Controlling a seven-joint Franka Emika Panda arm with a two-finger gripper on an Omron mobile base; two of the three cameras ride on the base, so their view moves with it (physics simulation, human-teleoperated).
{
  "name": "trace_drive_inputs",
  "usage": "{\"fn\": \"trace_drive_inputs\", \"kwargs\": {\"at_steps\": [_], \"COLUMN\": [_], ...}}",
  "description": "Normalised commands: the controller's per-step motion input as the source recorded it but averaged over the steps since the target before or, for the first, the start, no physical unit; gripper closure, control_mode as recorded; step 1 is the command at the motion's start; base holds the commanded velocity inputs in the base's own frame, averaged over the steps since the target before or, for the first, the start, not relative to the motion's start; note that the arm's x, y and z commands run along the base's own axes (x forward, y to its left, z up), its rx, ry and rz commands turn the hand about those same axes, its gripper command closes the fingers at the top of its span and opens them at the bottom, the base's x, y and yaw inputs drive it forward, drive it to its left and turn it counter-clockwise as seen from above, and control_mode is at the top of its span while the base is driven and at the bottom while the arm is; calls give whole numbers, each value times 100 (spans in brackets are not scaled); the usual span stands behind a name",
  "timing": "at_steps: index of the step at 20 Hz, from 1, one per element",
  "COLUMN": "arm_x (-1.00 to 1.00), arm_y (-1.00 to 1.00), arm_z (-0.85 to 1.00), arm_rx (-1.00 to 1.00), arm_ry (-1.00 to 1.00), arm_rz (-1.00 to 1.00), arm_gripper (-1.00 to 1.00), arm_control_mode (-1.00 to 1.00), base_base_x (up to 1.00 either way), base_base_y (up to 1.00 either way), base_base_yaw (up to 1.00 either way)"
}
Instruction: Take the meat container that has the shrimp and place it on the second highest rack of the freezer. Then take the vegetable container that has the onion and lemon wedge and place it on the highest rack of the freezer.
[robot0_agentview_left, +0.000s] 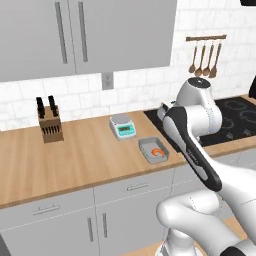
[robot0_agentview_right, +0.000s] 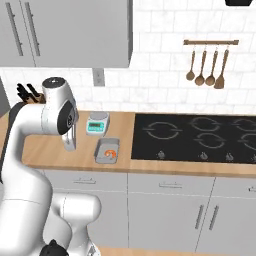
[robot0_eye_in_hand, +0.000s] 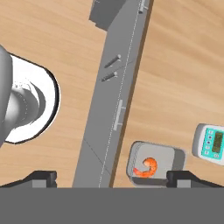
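Observation:
The meat container (robot0_agentview_left: 146, 145) (robot0_agentview_right: 103, 150) is a small grey tray on the wooden counter near its front edge, left of the stovetop. An orange curled shrimp (robot0_agentview_left: 158, 152) (robot0_agentview_right: 113, 154) (robot0_eye_in_hand: 147, 167) lies in it. In the hand view the container (robot0_eye_in_hand: 175, 155) sits at the lower right, just inside the right fingertip. My gripper (robot0_agentview_right: 70, 146) (robot0_eye_in_hand: 113, 178) hangs above the counter's front edge beside the tray, pointing down, open wide with nothing between its fingers. The freezer and the vegetable container are out of view.
A teal-faced kitchen scale (robot0_agentview_left: 123, 128) (robot0_agentview_right: 97, 124) (robot0_eye_in_hand: 211, 143) stands just behind the tray. A knife block (robot0_agentview_left: 50, 123) is further left. The black stovetop (robot0_agentview_right: 195, 137) lies to the right, with wooden utensils (robot0_agentview_right: 207, 62) hanging above. Grey wall cabinets (robot0_agentview_left: 75, 35) hang overhead.

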Motion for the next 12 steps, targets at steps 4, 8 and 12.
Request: {"fn": "trace_drive_inputs", "kwargs": {"at_steps": [4,8,12], "arm_x": [0,0,27], "arm_y": [0,0,-21], "arm_z": [0,0,-44], "arm_rx": [0,0,1], "arm_ry": [0,0,14], "arm_rz": [0,0,2], "arm_gripper": [-100,-100,-100], "arm_control_mode": [100,100,-100], "base_base_x": [45,1,0], "base_base_y": [-11,-27,0], "base_base_yaw": [4,4,0]}}
